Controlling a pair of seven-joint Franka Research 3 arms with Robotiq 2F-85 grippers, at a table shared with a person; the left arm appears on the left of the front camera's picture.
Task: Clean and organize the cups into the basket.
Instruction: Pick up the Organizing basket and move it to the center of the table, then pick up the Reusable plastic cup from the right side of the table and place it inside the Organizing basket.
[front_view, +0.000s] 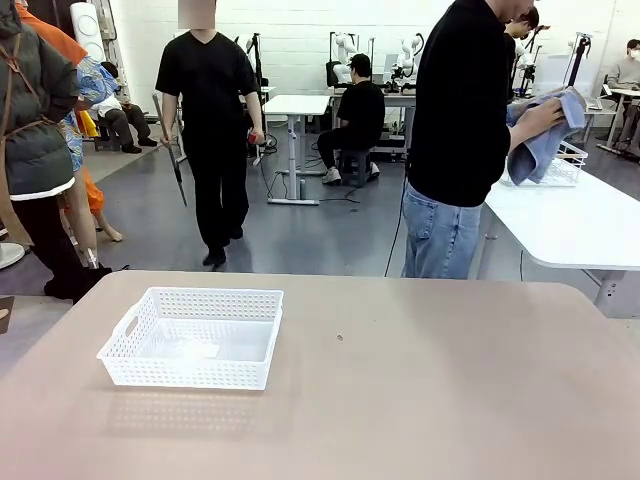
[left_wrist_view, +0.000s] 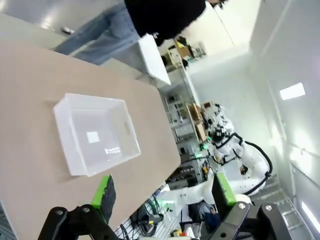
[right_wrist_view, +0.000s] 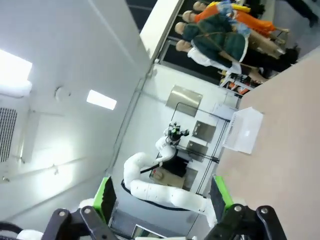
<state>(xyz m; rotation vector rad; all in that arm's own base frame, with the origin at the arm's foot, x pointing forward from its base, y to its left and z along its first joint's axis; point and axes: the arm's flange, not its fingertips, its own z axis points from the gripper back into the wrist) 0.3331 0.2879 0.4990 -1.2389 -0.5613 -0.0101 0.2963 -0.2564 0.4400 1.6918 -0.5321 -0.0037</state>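
**Basket** (front_view: 185, 372): white plastic, shallow, rectangular, with fine lattice walls and a cut-out handle at the end. It sits on the smooth tan bench (front_view: 420, 400), left of middle.
**Left gripper** (left_wrist_view: 164, 190): green-padded fingers spread apart, holding nothing. The basket lies beyond it, near but not touching.
**Right gripper** (right_wrist_view: 163, 196): fingers likewise apart, well away from the basket.
**Far side:** person (front_view: 462, 120) in a black top and jeans, holding a blue-grey cloth (front_view: 545, 140).

Basket (front_view: 185, 372) at eight o'clock on the table: white plastic, fine lattice walls, a faint sheen on its smooth floor. Table (front_view: 420, 400) top looks matt and smooth. At two o'clock there's a soft blue-grey cloth (front_view: 540, 150), with denim jeans (front_view: 440, 235) below. Left gripper (left_wrist_view: 162, 192): matt green pads (left_wrist_view: 104, 194) on black hard fingers.
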